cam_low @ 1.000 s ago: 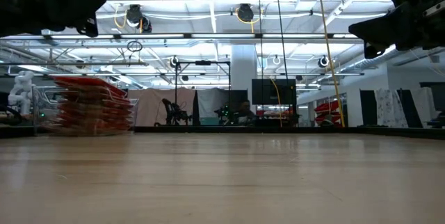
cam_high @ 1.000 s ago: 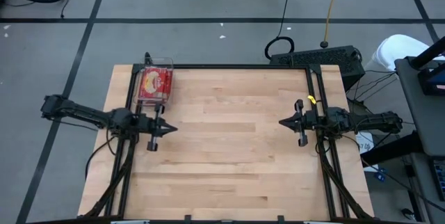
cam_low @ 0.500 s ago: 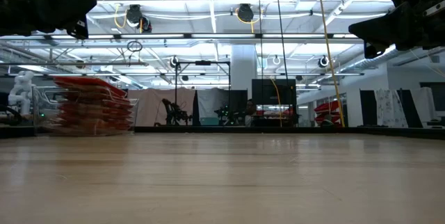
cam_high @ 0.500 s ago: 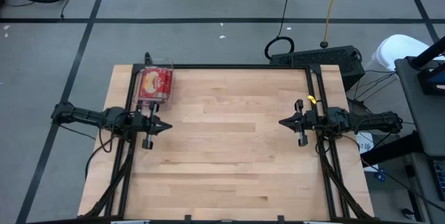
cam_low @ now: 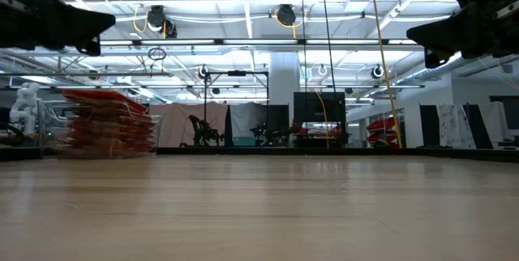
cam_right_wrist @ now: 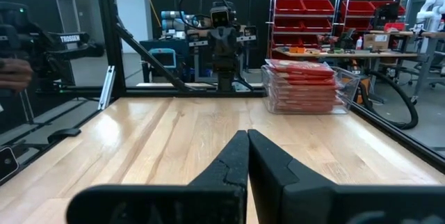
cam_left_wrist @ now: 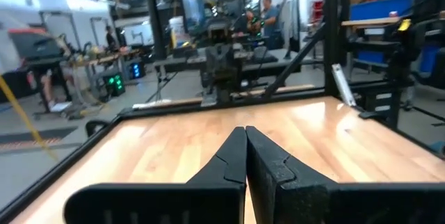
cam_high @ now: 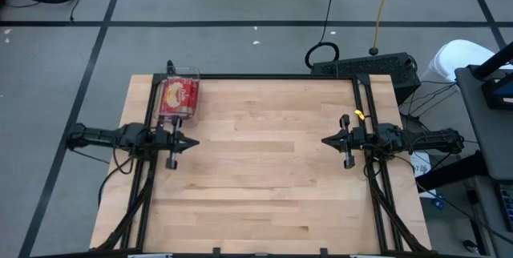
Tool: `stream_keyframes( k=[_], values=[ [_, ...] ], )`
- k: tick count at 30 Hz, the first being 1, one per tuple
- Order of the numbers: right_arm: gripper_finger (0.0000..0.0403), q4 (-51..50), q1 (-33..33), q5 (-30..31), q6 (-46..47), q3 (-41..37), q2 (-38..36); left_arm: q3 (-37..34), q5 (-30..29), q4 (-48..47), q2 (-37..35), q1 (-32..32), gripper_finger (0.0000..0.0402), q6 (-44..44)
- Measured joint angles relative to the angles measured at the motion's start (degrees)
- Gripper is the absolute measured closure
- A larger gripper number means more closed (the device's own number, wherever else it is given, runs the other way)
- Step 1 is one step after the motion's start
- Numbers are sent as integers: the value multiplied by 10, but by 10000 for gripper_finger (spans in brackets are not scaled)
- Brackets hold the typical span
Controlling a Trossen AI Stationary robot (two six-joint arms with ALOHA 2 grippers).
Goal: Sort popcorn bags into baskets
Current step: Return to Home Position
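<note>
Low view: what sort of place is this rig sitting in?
Probably a robotics lab or workshop: cable reels hang from an open ceiling, racks of red parts bins line the back, and cluttered benches stand beyond the wooden table.

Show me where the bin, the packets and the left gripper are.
bin [cam_high: 192, 72]: high view, far rim.
packets [cam_high: 178, 96]: high view, top packet's picture.
left gripper [cam_high: 195, 143]: high view, shut fingertips.
</note>
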Motion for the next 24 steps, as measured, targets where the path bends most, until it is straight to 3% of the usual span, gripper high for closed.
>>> stream_keyframes(
  k=[9, 24],
  values=[
    [403, 2, 0, 0, 0, 0, 0, 0, 5, -18, 0, 44, 398, -18],
    [403, 4, 0, 0, 0, 0, 0, 1, 26, -40, 18, 45, 377, -36]
  ],
)
